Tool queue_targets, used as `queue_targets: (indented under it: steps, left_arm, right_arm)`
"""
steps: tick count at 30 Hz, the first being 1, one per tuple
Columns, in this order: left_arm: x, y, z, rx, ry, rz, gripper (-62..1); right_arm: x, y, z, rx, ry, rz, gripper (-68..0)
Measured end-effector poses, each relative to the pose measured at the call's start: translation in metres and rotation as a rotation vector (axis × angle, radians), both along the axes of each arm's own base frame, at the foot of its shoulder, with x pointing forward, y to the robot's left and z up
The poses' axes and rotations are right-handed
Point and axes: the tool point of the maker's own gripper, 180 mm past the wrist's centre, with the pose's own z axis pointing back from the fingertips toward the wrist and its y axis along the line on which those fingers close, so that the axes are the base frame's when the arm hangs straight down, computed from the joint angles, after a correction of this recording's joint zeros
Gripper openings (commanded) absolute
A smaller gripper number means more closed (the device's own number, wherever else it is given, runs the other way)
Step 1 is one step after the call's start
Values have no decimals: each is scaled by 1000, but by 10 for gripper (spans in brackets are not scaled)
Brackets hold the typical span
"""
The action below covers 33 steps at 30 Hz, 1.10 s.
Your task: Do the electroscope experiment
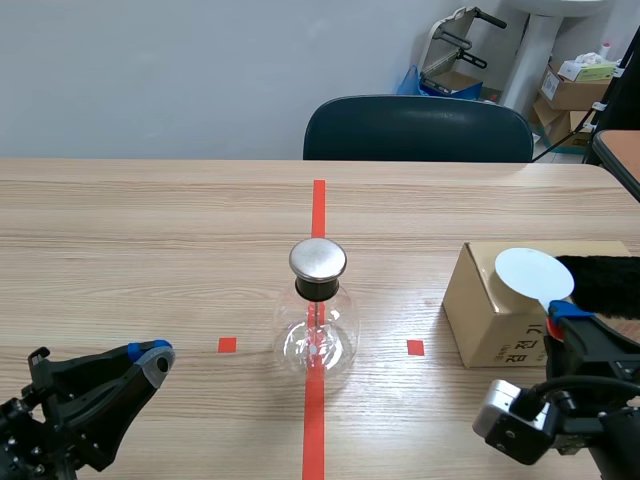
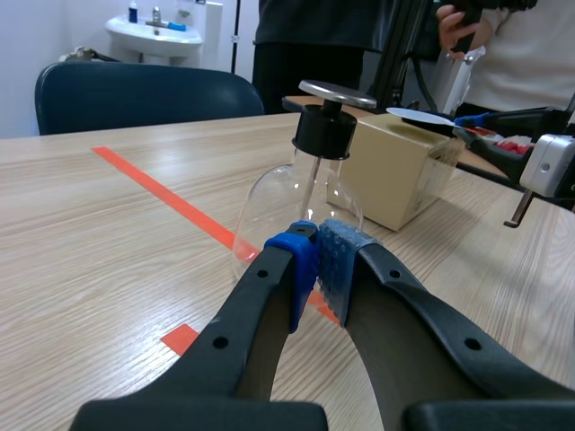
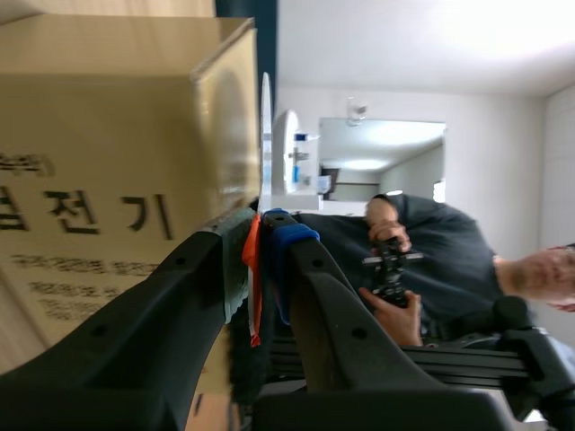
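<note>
now, table [image 1: 150, 230]: wooden, marked with red tape; carries everything below.
cardboard box [image 1: 490, 320]: on the table's right side, well apart from the electroscope; judged to serve as a raised rest, putting disc and fur within the right arm's reach.
left gripper [image 2: 316, 260]: low at the table's near left, pads pressed together on nothing; points toward the electroscope, ahead of it and apart; on the move.
right gripper [image 3: 258, 247]: beside the box's near face, clamped on a thin orange-red strip [image 3: 252, 269] at the disc's edge; held so, by judgement, to keep the fingers off the plate itself.
electroscope [image 1: 318, 325]: clear glass flask with black stopper and metal cap [image 1: 318, 259]; upright on the centre tape line, between the two arms, left of the right gripper and untouched.
black fur [image 1: 605, 283]: on the box top at its far right, just beside the disc; judged to be the rubbing material.
white disc [image 1: 533, 272]: flat over the box top's near corner, in the right gripper's hold; well apart from the metal cap, judged not yet brought to it.
</note>
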Motion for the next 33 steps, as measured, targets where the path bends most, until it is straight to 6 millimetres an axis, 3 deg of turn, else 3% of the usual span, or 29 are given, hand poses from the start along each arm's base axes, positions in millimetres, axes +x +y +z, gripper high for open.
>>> queue_targets:
  steps: [9, 11, 14, 15, 22, 25, 28, 30, 33]
  left_arm:
    - [-5, 4, -8, 61, 30, -48, -572]
    - [-7, 12, -5, 43, 42, -32, -501]
    - [-21, 18, 3, 7, 50, -53, -304]
    - [-23, 22, 7, -19, 52, -39, -292]
    - [-18, 40, 32, -179, 28, 62, -298]
    - [-22, 34, 33, -182, 49, 8, -298]
    - [-35, 24, 17, -73, 92, -88, -298]
    - [-35, 28, 17, -62, 86, -70, -298]
    - [-36, 33, 14, -33, 98, -67, -298]
  right_arm:
    - [-1, -2, -12, -10, 67, -20, -656]
    - [-1, -3, -14, -7, 77, -24, -656]
    - [-1, -3, -16, -4, 86, -25, -656]
    - [-1, -3, -16, -3, 89, -25, -656]
    - [-1, -3, -16, 3, 89, -28, -655]
    - [-1, -4, -16, 6, 88, -31, -655]
    - [-1, -4, -15, 18, 85, -36, -651]
    - [0, -4, -15, 20, 84, -36, -622]
    - [-1, -5, -16, 22, 92, -41, -526]
